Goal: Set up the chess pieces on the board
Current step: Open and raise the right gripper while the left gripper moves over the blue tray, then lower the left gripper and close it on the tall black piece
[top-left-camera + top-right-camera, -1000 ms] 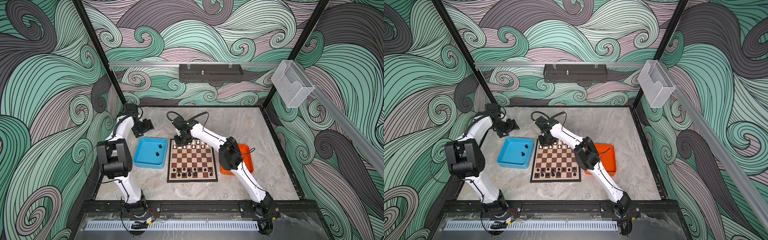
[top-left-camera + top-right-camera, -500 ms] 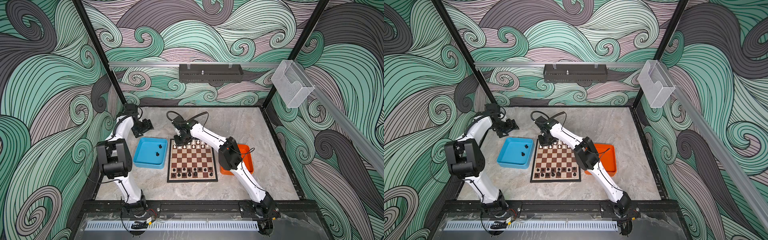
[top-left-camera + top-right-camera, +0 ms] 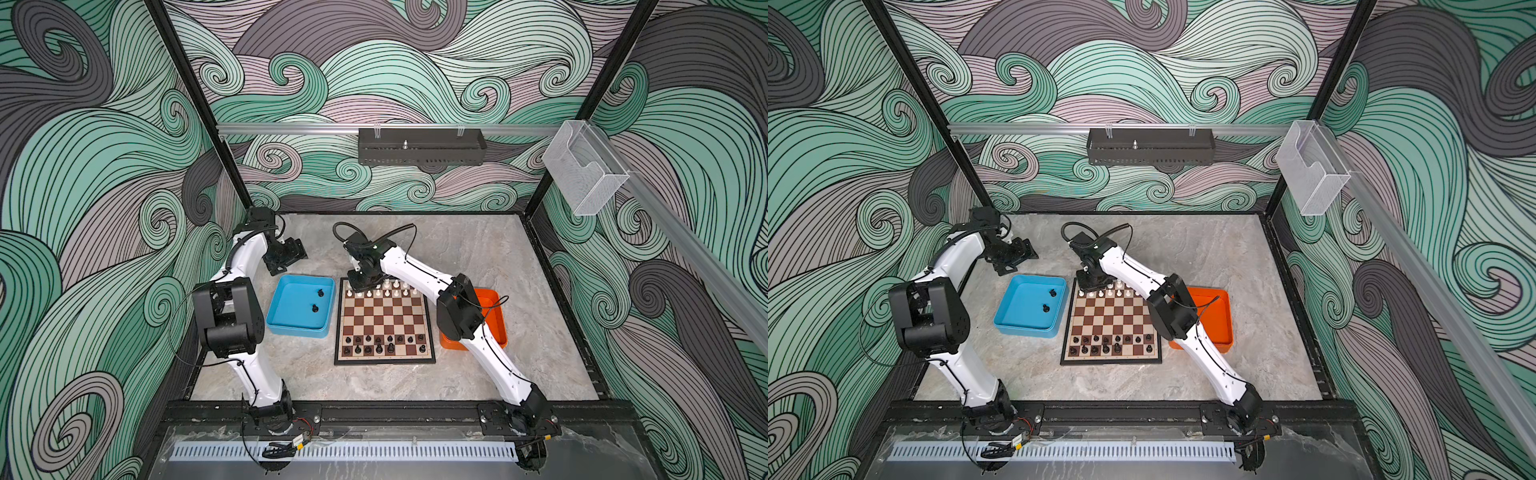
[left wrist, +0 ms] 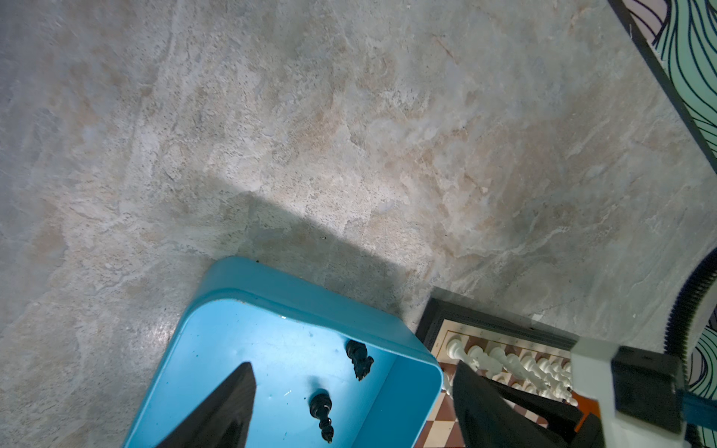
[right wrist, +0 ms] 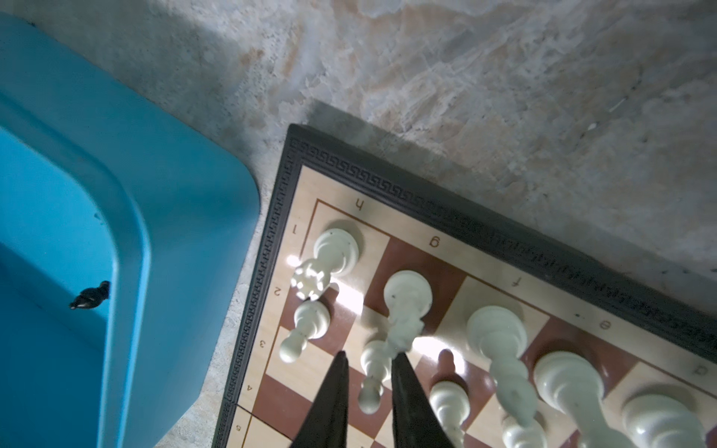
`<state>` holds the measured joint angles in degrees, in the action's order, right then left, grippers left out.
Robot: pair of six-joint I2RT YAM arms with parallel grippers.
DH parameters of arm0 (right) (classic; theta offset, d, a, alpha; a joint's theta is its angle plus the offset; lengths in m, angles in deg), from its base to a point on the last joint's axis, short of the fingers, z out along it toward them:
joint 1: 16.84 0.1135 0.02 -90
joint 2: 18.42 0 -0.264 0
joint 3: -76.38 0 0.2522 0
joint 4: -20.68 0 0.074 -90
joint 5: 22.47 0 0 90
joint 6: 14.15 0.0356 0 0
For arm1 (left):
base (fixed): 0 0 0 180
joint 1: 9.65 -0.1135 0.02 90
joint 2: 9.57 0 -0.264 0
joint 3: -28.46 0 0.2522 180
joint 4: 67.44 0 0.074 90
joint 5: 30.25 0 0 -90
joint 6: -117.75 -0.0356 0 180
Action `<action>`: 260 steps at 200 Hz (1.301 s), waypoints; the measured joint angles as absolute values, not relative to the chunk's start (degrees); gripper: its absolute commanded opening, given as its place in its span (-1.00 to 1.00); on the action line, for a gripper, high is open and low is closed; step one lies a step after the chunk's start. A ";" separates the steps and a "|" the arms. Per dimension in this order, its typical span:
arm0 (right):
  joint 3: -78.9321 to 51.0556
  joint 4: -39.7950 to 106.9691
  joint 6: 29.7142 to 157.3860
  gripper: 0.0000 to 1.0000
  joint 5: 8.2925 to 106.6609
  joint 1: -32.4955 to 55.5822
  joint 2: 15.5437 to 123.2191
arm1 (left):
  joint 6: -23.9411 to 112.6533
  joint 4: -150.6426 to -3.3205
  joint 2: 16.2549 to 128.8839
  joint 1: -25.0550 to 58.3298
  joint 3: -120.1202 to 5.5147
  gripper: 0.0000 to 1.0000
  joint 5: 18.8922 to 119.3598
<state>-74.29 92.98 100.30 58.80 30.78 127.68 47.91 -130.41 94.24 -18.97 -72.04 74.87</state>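
1. The chess pieces (image 3: 384, 289), tiny glossy plastic chessmen on round bases, mostly stand on the board (image 3: 384, 320), a flat square chessboard with brown and cream squares. White fills the two far rows and black (image 3: 384, 340) the two near rows, where the nearest row shows empty squares.
2. Two black pieces (image 4: 359, 358) appear to lie on their sides in the shallow blue plastic square tray (image 4: 310, 302), just left of the board.
3. The right gripper (image 5: 370, 353) hangs over the board's far left corner. Its slim black fingers (image 5: 403, 388) stand a little apart on either side of a white pawn (image 5: 374, 364), with no visible press on it, so it grasps nothing.
4. The left gripper (image 4: 352, 367) is spread wide and empty above the blue tray.
5. These pieces look light, rigid and slick. A hard pinch would likely squirt one out, and the small bases make them tip easily.
6. The best hold is probably the narrow stem just under the head. A fallen piece is best pinched across its stem.
7. The neighbouring pieces stand close together, so the fingers should come straight down with only a narrow opening.
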 measured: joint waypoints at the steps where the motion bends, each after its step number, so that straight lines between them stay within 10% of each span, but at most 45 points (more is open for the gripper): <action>1: -74.29 92.98 100.30 -0.52 58.82 30.78 127.62 | 47.91 -130.43 94.24 -18.97 -72.04 0.65 74.87; 100: -70.18 92.92 98.35 -0.24 61.49 30.69 113.10 | 48.15 -130.43 94.24 -18.97 -71.25 0.65 74.06; 180: -40.30 84.35 94.68 0.99 61.55 24.55 92.08 | 48.09 -131.99 91.13 -16.48 -68.78 0.64 69.14; 260: -13.74 75.80 92.89 1.00 59.93 9.31 76.78 | 46.78 -137.80 80.86 -9.60 -57.55 0.60 63.74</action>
